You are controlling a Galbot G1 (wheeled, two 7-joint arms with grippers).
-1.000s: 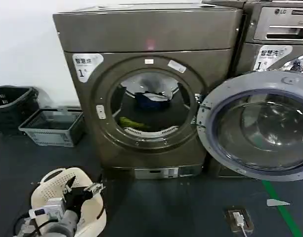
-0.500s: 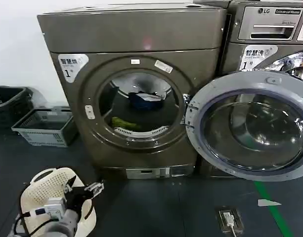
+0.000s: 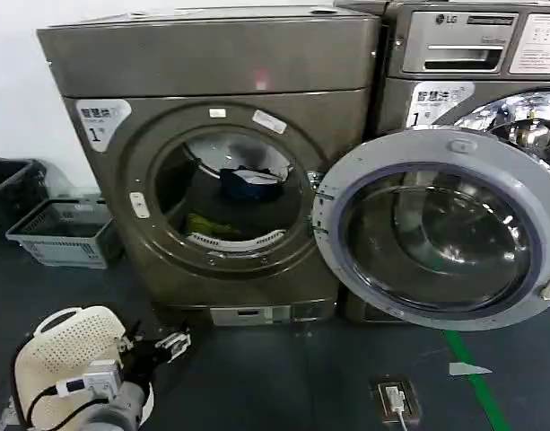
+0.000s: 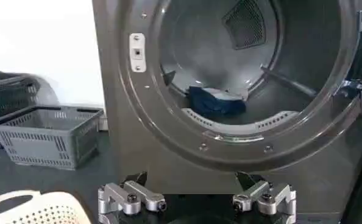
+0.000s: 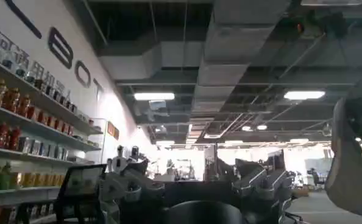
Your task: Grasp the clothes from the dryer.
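The dryer [image 3: 212,153] stands before me, a big bronze-grey box with its round door [image 3: 436,235] swung wide to my right, in front of the LG machine [image 3: 472,54] beside it. Inside the drum lie the clothes: the navy piece [image 3: 248,184] with its white part sits toward the back of the drum floor, and the yellow-green piece [image 3: 203,224] lies nearer the front lip, on the left. To my left on the dark floor are a grey basket [image 3: 64,233] by the wall and, much closer to me, the white perforated basket [image 3: 64,346]. My left gripper [image 3: 162,346] hangs low just beside that white basket, well short of the porthole, its fingers [image 4: 132,198] spread apart and empty. My right gripper [image 5: 193,189] points off into the room; I cannot tell how its fingers stand
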